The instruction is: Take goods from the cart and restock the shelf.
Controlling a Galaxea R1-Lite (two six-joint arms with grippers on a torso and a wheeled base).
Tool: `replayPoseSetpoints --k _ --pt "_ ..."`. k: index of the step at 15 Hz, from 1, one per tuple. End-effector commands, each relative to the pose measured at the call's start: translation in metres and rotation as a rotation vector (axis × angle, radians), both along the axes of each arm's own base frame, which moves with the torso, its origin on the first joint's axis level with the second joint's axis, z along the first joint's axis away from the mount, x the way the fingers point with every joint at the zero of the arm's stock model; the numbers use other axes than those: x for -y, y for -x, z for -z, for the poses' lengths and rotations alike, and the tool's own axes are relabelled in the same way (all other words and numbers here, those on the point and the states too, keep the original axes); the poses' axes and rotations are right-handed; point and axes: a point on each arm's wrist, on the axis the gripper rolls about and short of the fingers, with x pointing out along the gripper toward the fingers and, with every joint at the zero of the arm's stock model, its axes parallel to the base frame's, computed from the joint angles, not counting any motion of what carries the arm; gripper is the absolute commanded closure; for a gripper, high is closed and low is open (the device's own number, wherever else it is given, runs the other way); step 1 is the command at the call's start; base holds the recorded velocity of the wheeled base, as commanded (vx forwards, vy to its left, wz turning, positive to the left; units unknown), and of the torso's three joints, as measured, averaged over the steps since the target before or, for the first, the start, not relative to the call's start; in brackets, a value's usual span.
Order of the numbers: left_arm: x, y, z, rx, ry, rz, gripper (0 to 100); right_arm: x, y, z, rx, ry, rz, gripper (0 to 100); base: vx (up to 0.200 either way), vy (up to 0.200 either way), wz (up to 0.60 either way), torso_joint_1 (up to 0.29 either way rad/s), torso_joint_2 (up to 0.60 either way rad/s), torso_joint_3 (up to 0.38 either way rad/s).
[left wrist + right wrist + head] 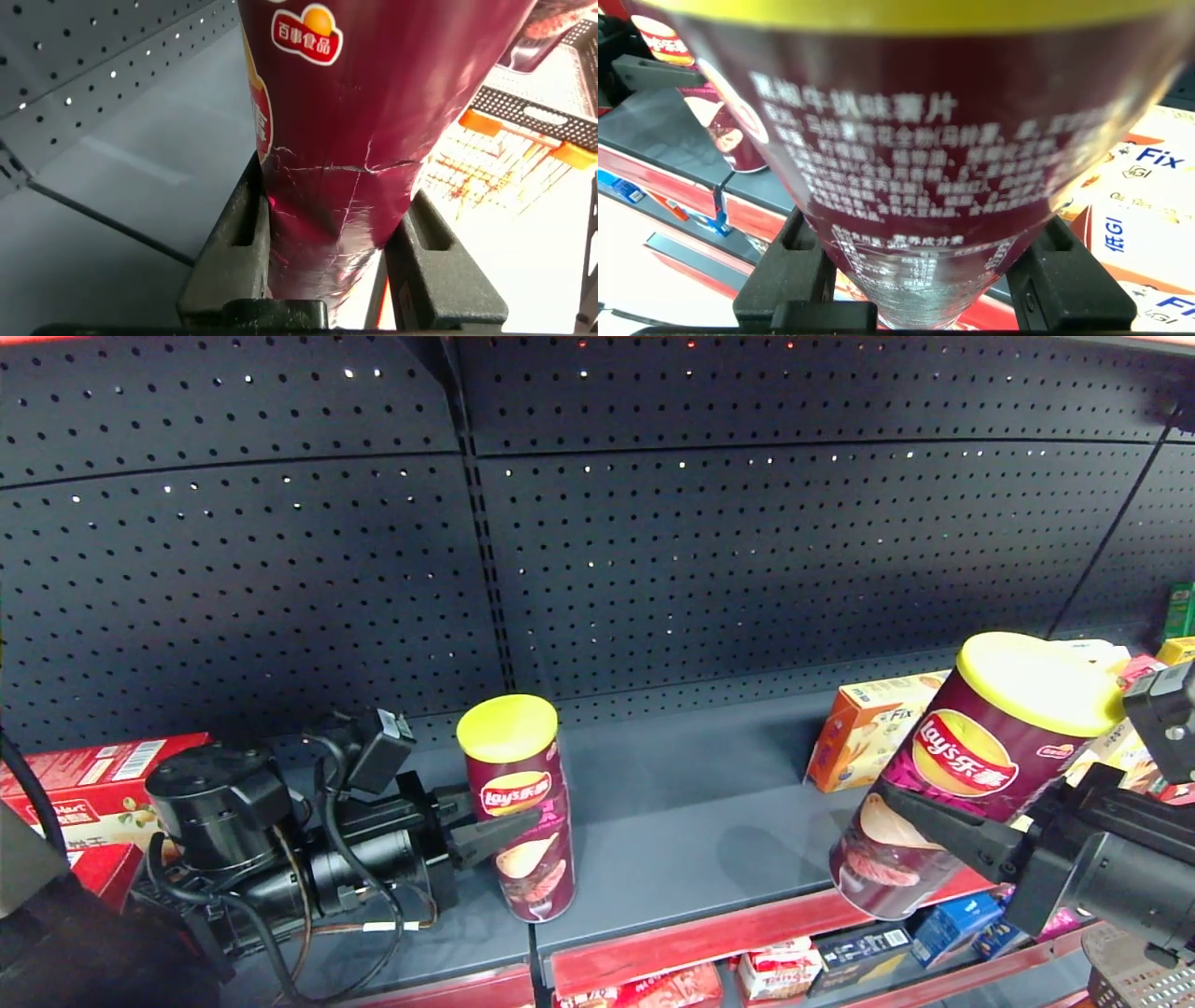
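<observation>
Head cam: high, forward-down onto dark grey metal shelf (691,803). Left wrist cam: behind left hand (327,257), point-blank on maroon cylindrical chip can (355,140). Right wrist cam: same, right hand (920,271), second maroon chip can (924,168). All share shelf deck.

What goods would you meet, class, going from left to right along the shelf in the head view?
red box → upright chip can → orange box → tilted chip can → green box

Yellow-lidded maroon can (512,761) stands on shelf (691,840); second can (971,765) tilted.
</observation>
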Motion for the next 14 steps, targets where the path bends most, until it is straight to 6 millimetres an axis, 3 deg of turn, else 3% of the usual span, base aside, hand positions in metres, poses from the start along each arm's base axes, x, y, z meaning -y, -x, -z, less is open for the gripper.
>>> replayPoseSetpoints --k 1,3,4,9,14 --pt "0.000 0.001 0.003 -0.012 -0.004 -0.001 100 0.000 0.000 0.000 0.001 0.000 0.002 100 0.000 0.000 0.00 0.000 0.00 0.000" --pt "-0.001 0.002 0.004 -0.018 -0.006 -0.005 100 0.001 0.000 0.000 0.002 -0.001 0.002 100 0.000 0.000 0.00 0.000 0.00 0.000" --pt "-0.001 0.002 0.004 -0.018 -0.007 -0.005 0 0.001 0.000 0.000 0.001 0.000 0.003 100 0.000 0.000 0.00 0.000 0.00 0.000" --pt "-0.001 0.002 0.003 -0.012 -0.007 -0.024 0 0.002 0.000 0.001 -0.003 0.002 0.006 100 0.000 0.000 0.00 0.000 0.00 0.000" --pt "-0.018 0.024 -0.009 0.009 0.000 -0.074 0 0.008 0.006 0.009 -0.018 0.011 0.021 100 0.000 0.000 0.00 0.000 0.00 0.000"
